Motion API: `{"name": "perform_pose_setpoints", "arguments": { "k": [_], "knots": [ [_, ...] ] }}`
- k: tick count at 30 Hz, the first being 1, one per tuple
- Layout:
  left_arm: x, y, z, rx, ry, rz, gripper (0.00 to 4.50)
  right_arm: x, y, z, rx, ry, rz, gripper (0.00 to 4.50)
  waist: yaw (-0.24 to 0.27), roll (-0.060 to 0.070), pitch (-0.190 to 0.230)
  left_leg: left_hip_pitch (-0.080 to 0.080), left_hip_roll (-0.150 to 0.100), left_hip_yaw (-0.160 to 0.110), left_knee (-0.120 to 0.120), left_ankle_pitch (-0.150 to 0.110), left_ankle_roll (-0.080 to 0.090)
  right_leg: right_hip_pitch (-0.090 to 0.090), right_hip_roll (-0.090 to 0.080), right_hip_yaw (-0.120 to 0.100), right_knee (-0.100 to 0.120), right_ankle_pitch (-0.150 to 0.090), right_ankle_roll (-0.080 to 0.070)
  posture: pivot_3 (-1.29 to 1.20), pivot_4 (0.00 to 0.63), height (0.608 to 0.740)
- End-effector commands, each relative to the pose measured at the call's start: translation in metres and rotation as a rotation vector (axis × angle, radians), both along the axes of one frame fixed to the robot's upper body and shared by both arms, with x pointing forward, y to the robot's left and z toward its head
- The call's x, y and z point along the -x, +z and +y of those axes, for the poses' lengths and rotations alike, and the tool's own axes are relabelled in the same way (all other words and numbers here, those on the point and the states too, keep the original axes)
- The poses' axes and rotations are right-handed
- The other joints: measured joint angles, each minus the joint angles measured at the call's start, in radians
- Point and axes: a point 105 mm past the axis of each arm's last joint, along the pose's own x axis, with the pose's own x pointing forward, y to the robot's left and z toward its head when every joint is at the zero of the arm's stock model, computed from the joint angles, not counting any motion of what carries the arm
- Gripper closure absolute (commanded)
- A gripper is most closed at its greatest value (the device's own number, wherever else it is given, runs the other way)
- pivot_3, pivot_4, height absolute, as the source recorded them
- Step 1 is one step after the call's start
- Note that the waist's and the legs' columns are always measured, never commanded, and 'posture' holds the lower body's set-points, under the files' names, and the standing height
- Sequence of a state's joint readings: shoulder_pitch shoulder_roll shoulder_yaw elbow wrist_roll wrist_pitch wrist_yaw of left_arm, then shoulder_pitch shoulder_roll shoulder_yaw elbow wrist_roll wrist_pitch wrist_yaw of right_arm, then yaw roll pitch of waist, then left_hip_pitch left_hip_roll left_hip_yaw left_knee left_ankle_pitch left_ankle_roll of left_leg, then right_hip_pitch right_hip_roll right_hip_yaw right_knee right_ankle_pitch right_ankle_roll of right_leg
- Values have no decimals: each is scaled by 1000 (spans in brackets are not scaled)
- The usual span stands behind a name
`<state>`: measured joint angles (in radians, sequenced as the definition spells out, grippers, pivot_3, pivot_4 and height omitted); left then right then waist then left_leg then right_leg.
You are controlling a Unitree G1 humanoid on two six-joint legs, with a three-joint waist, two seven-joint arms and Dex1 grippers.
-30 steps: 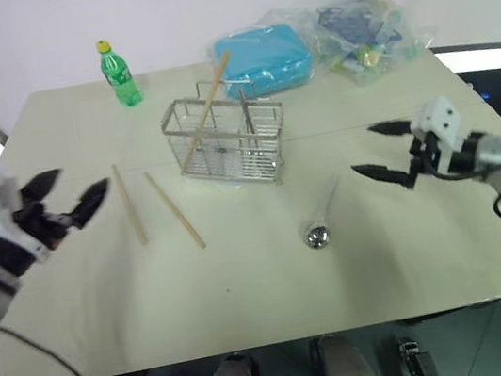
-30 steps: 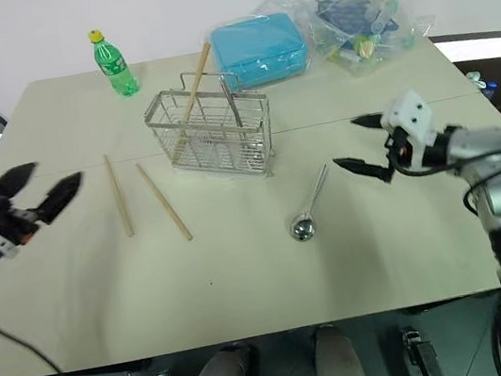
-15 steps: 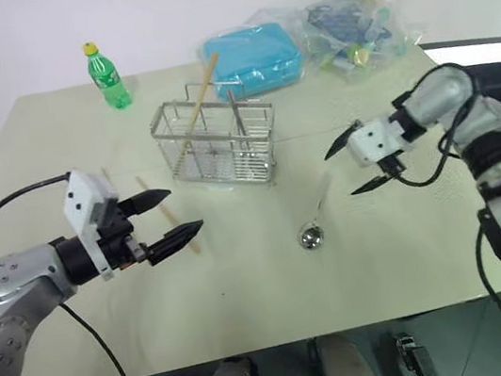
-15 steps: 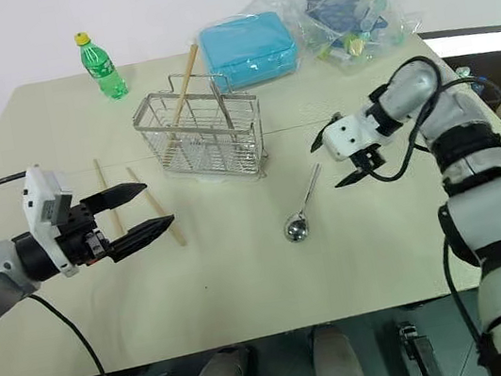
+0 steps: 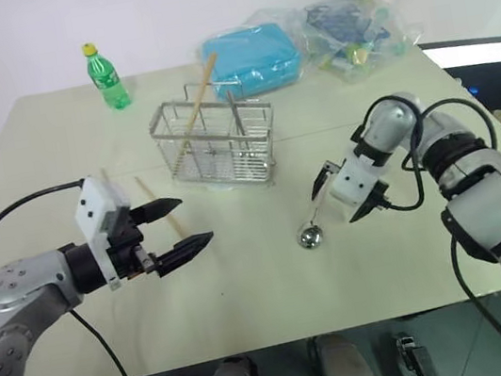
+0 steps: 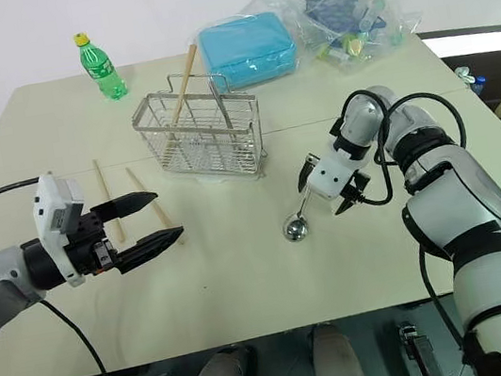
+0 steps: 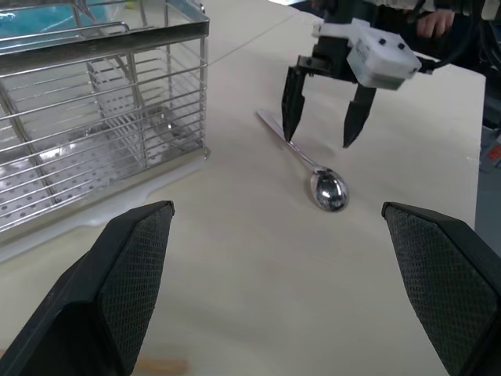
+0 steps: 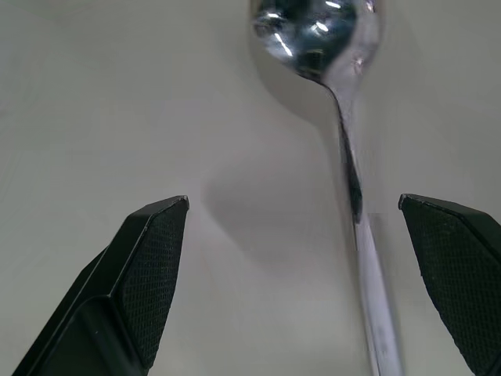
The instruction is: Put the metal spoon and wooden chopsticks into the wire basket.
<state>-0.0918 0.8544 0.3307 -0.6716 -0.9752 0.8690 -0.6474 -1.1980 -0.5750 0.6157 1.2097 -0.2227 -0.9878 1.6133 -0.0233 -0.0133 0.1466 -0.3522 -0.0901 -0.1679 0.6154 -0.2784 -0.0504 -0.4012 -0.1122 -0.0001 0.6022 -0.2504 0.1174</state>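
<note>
- Right wrist view: I see the right gripper [image 8: 293, 282] pointing down over the metal spoon [image 8: 344, 141]; fingers [image 8: 149, 274] spread wide, spoon handle between them nearer one finger, nothing gripped
- Spoon lies flat on the desk [image 6: 247, 284], bowl toward me, handle angled away to the right; spoon just to the right of the basket, not touching it
- Basket upright mid-desk; one of the wooden chopsticks [image 6: 181, 89] leans in it, tip sticking out the top; two more [image 6: 109, 213] lie flat on the desk left of the basket
- Left gripper [image 6: 147, 223] hovers well above the desk near those two sticks; fingers wide apart, empty
- Green bottle [image 6: 100, 67], blue box [image 6: 243, 49] and plastic bag [image 6: 353, 19] along the far edge
</note>
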Motion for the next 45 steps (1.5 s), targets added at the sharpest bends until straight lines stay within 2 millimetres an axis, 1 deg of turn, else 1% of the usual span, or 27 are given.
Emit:
{"name": "perform_pose_setpoints", "arguments": {
  "k": [1,5,12,13,14,17,18,20,21,28,31,33,35,37,38,40,43,44,45],
  "knots": [
    [4,9,-2,4,3,-41,0,-5,14,17,-20,58,-43,29,0,0,0,0,0,0,0,0,0,0,0,0,1,0,0,0,150,725],
    [3,11,0,15,32,-56,0,-2,9,32,-28,114,-30,29,2,0,0,0,0,0,0,0,0,-2,0,1,2,0,0,0,150,725],
    [3,13,1,24,50,-67,0,4,0,42,-24,176,-12,29,4,0,0,0,0,0,0,0,-1,-2,0,1,4,0,0,0,150,725],
    [3,13,1,25,52,-68,0,5,-1,42,-25,179,-11,573,4,0,0,0,0,0,0,0,-1,-2,0,1,5,0,0,0,150,725],
    [2,14,1,28,56,-72,0,5,-1,43,-30,184,-10,886,3,0,0,0,0,0,0,1,-1,-3,0,1,6,0,0,0,150,725],
    [0,18,2,36,64,-83,0,6,-2,44,-34,200,-15,2325,3,0,0,0,0,0,0,1,-1,-4,0,1,8,0,0,0,150,725],
    [0,19,2,37,64,-86,0,6,-2,44,-37,205,-18,2891,3,0,0,0,0,0,0,1,-2,-4,0,1,8,0,0,0,150,725],
    [-1,20,2,39,64,-90,0,6,-1,46,-56,205,-20,3848,3,-1,0,0,0,0,0,1,-2,-4,0,1,9,0,0,0,150,725],
    [-1,21,2,40,64,-92,0,6,0,47,-66,203,-20,4447,3,-1,0,0,0,0,0,1,-2,-4,0,1,9,0,0,0,150,725],
    [-7,27,4,50,71,-107,0,7,1,47,-104,198,-21,4481,3,-1,-1,0,0,1,0,1,-2,-4,0,1,9,0,0,0,150,725],
    [-8,28,5,44,70,-115,0,5,9,52,-185,168,-30,4481,3,-1,-1,0,0,1,0,1,-2,-4,0,2,9,0,0,0,150,725],
    [-10,31,7,44,76,-127,0,3,20,59,-284,121,-21,4481,3,-1,0,0,0,1,0,1,-2,-4,0,2,9,0,0,0,150,725],
    [-12,36,10,42,86,-144,0,5,37,64,-406,67,11,4481,4,-1,-1,0,0,0,0,1,-2,-4,0,2,9,0,0,0,150,725],
    [-16,41,14,41,100,-163,0,14,58,66,-523,24,66,4481,7,-1,-1,0,0,0,1,1,-2,-4,0,2,9,0,0,0,150,725],
    [-17,44,17,42,108,-174,0,20,68,63,-560,16,81,4481,10,-1,0,-1,0,0,1,1,-2,-4,0,2,9,0,0,0,150,725],
    [-21,49,22,45,121,-191,0,37,85,59,-617,-1,134,4481,15,-1,-1,-1,0,-1,1,1,-2,-4,0,1,9,0,0,0,150,725],
    [-26,57,28,42,137,-219,0,70,124,55,-765,-112,339,4481,18,-1,-1,-3,-1,-1,1,0,0,-5,0,1,8,0,0,0,150,725],
    [-28,60,30,42,137,-225,0,79,135,55,-804,-140,390,4481,18,-1,-1,-4,-1,-1,1,-2,4,-5,-1,1,8,0,0,0,150,725],
    [-29,62,31,41,136,-231,0,84,150,57,-878,-174,440,4481,13,-1,-1,-3,-1,-1,2,-3,5,-5,-1,1,7,0,0,0,150,725]
  ]
}}
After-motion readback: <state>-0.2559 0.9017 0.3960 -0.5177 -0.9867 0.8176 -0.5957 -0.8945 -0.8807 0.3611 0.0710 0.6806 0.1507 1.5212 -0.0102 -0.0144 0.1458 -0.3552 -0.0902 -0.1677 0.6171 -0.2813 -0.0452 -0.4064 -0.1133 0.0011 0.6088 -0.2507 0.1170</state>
